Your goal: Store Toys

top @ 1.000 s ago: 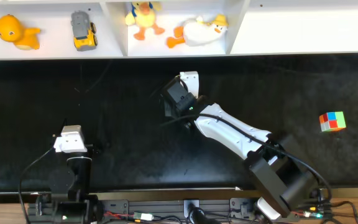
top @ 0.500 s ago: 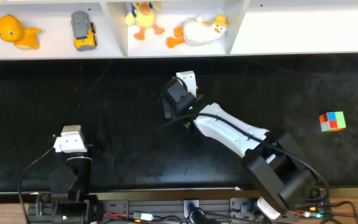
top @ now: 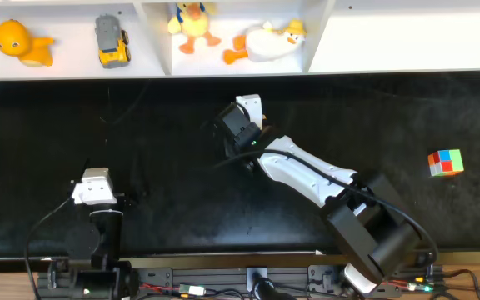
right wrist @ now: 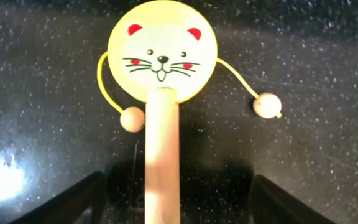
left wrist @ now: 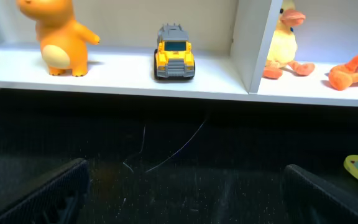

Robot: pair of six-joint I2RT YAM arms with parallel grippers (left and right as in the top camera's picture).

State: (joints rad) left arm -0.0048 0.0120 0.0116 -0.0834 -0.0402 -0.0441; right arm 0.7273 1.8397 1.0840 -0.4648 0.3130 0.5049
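On the white shelf, the left bay holds an orange toy and a yellow truck. My left pincer sits high over the black mat facing them, its fingers spread with nothing between. The next bay holds a yellow duck and a white duck. My right pincer hangs over the middle of the mat, spread wide on either side of the wooden handle of the cat-face rattle drum, which lies flat on the mat. A coloured cube lies far right, well apart.
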